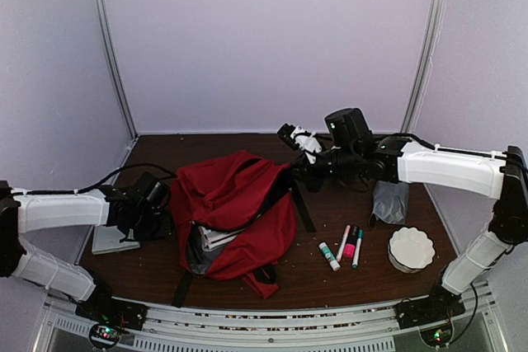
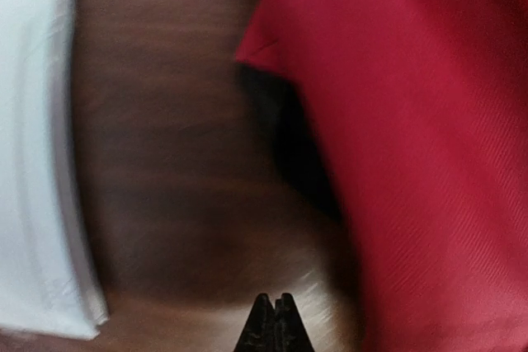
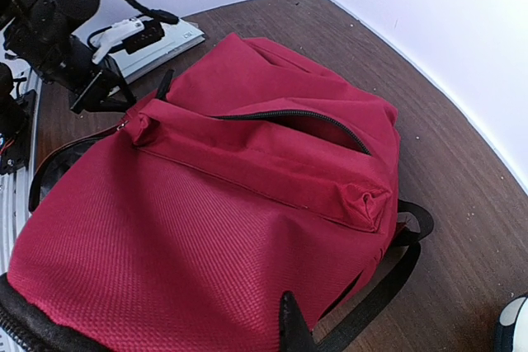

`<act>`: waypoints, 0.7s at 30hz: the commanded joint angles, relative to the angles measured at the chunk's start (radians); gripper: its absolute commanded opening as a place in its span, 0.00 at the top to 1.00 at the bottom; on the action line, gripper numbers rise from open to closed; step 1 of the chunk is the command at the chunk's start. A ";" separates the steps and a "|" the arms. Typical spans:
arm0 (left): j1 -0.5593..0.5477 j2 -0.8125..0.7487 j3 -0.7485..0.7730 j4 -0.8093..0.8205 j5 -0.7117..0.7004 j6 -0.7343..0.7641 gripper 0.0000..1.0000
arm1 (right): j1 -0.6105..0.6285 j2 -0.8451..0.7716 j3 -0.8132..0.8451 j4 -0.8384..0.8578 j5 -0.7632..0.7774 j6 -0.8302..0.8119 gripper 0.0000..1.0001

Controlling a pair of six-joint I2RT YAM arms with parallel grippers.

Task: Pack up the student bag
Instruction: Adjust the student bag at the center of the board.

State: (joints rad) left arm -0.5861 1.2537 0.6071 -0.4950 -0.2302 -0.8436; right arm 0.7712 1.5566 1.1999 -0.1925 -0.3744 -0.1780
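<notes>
The bag (image 1: pixel 235 204) lies in the middle of the worktop (image 1: pixel 355 286), slumped, its mouth facing the near edge. White books or papers (image 1: pixel 216 237) show inside the mouth, so packing looks begun but not finished.

Left out to its right are a glue stick (image 1: pixel 329 255), a few pens (image 1: pixel 350 245), a white bowl (image 1: pixel 411 249) and a grey pouch (image 1: pixel 390 201). To its left lies a white book (image 1: pixel 111 241).

The left fingers (image 2: pixel 272 326) are closed on nothing, over bare wood between book and bag. The right fingers (image 3: pixel 289 323) are closed too, at the bag's far right corner and against the red cloth. Whether they pinch it I cannot tell.

The top view best shows the loose items and the bag's contents. The right wrist view alone shows the outer pocket's zip (image 3: pixel 289 117) partly open. The left wrist view is blurred, but shows the fingertips shut and the gap between book and bag.
</notes>
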 commanded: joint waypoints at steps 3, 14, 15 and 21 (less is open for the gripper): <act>0.007 0.251 0.193 0.268 0.130 0.105 1.00 | -0.012 -0.059 -0.029 -0.014 -0.022 -0.016 1.00; 0.022 0.546 0.536 0.306 0.175 0.237 1.00 | -0.011 -0.056 -0.057 -0.065 -0.075 -0.063 1.00; 0.027 0.558 0.558 0.300 0.178 0.242 1.00 | -0.010 -0.053 -0.056 -0.068 -0.072 -0.065 1.00; 0.036 0.461 0.528 0.192 0.126 0.280 1.00 | -0.011 -0.055 -0.051 -0.134 -0.077 -0.142 0.91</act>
State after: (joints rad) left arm -0.5613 1.8046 1.1481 -0.2478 -0.0818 -0.6170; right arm 0.7650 1.5276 1.1511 -0.2764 -0.4278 -0.2485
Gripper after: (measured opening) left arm 0.005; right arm 0.042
